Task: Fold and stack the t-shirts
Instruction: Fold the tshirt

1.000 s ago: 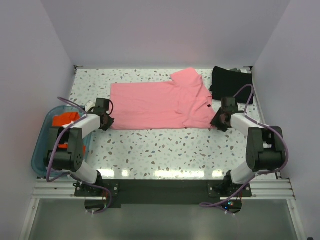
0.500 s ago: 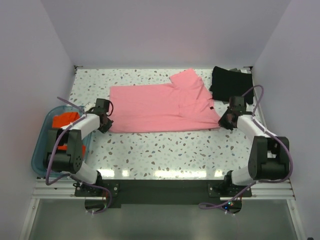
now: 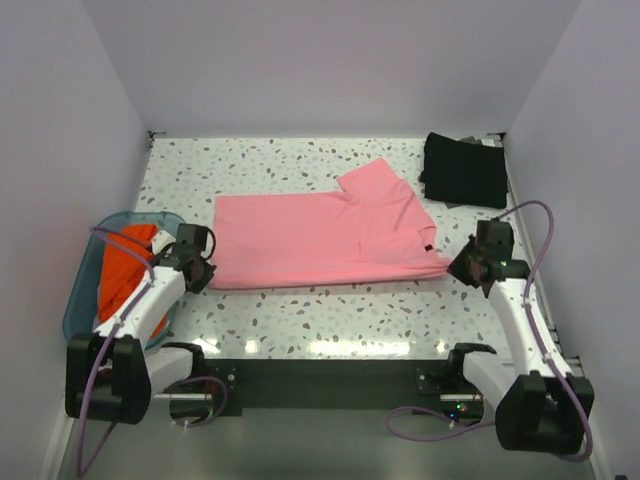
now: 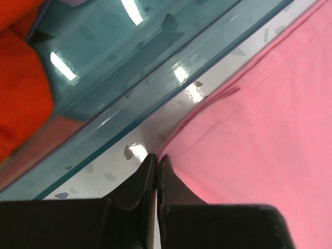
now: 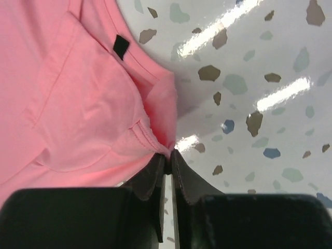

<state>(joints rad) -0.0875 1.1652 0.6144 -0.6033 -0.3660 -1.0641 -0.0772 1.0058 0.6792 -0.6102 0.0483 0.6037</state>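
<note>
left arm [image 3: 146, 304], right arm [image 3: 520, 312]: white links, black joints | cables [image 3: 541, 204]: purple | tool fingers [image 4: 132, 189]: black, wedge-shaped

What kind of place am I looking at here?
Probably a robotics lab test cell: plain white walls box in a speckled table, the left arm and right arm are bolted at its near edge, and a pink t-shirt lies spread out.

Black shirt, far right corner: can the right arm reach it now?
Probably not right away. The right gripper is shut on a corner of the pink shirt, so it would drag that along. The path looks free: only bare table lies between gripper and black shirt.
</note>
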